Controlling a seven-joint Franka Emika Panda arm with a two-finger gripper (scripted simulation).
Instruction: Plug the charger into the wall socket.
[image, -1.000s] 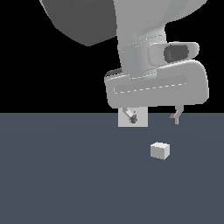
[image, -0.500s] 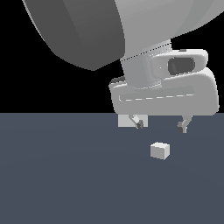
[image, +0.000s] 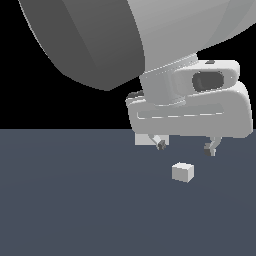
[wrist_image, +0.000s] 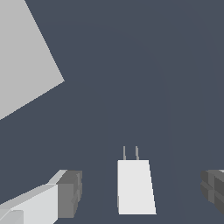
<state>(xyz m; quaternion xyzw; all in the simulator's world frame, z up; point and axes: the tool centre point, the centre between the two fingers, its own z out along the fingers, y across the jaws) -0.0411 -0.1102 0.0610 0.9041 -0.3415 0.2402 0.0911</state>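
Dark slate-blue surface (image: 65, 200) is filling the lower half of the exterior view, flat and uniform, and it is meeting a plain black background along a straight horizon line. Above it, the large grey body of the arm (image: 125, 40) is occupying the upper part of that view, and the pale hand housing is hanging just over the horizon. The gripper (image: 186, 146) is hovering low over the surface with its two fingers spread well apart and nothing is sitting between them. The charger (image: 183, 172) is resting on the surface, below the gripper and roughly under the gap between the fingers, not touching either one. In the wrist view the charger (wrist_image: 135, 187) is appearing as an off-white block with two thin prongs projecting from one end, and the fingertips (wrist_image: 70, 194) are standing on either side of it with clear space on both sides. The wall socket (image: 146, 139) is showing only as a small pale patch behind the finger on the exterior view's left, mostly hidden by the hand; in the wrist view the wall socket (wrist_image: 22, 57) is showing as a large flat pale panel, well apart from the charger.
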